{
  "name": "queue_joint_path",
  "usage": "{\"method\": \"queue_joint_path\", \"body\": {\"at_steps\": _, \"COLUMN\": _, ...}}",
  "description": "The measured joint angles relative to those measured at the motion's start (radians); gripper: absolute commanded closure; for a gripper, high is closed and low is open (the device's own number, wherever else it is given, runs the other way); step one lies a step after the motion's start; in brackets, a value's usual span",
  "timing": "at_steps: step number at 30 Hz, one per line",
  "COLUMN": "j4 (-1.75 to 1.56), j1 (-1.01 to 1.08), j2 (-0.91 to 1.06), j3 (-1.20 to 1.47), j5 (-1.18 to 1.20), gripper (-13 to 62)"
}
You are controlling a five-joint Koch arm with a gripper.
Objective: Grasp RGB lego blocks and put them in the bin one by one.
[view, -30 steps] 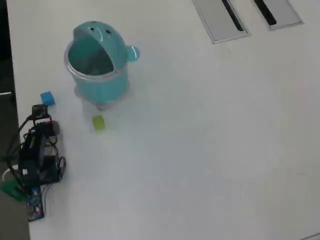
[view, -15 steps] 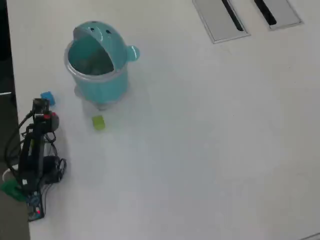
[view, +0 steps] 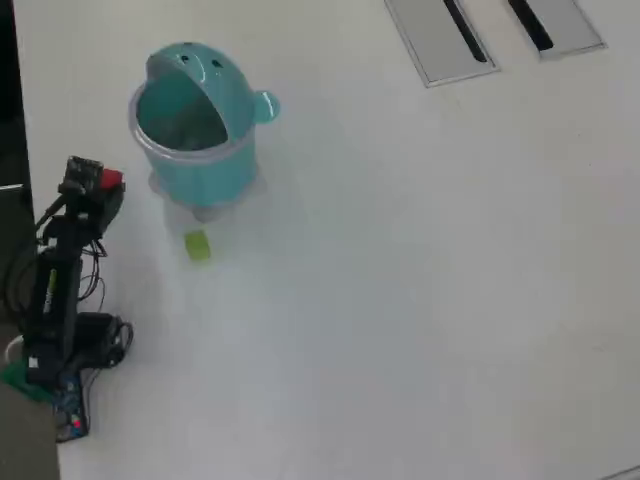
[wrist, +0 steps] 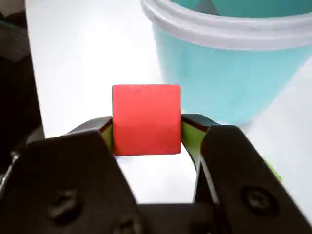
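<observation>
My gripper [wrist: 146, 130] is shut on a red lego block [wrist: 146, 119], whose square face fills the gap between the two black jaws with green pads. In the overhead view the gripper [view: 108, 184] holds the red block [view: 112, 180] raised, just left of the teal bin [view: 200, 170]. The bin's wall and pale rim [wrist: 229, 73] loom close ahead and to the right in the wrist view, and its domed lid with a face is swung back. A yellow-green block [view: 197, 245] lies on the table below the bin. The blue block is hidden.
Two flat grey panels [view: 440, 40] [view: 555, 25] with dark slots lie at the top right of the overhead view. The arm's base and cables [view: 65, 350] sit at the table's left edge. White table [view: 420, 300] stretches to the right.
The gripper rose and moved up the overhead picture toward the bin, carrying the red block. The blue block, visible beside the gripper before, no longer shows.
</observation>
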Motion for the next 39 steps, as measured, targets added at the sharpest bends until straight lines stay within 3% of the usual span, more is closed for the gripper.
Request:
{"method": "queue_joint_path", "body": {"at_steps": 17, "j4": -0.015, "j1": 0.107, "j2": -0.028, "j3": -0.213, "j5": 0.015, "gripper": 36.9}}
{"method": "queue_joint_path", "body": {"at_steps": 19, "j4": -0.025, "j1": 0.115, "j2": -0.103, "j3": -0.39, "j5": 0.015, "gripper": 36.9}}
{"method": "queue_joint_path", "body": {"at_steps": 30, "j4": -0.035, "j1": 0.155, "j2": -0.368, "j3": -0.604, "j5": 0.015, "gripper": 36.9}}
{"method": "queue_joint_path", "body": {"at_steps": 39, "j4": -0.143, "j1": 0.181, "j2": -0.502, "j3": -0.609, "j5": 0.018, "gripper": 36.9}}
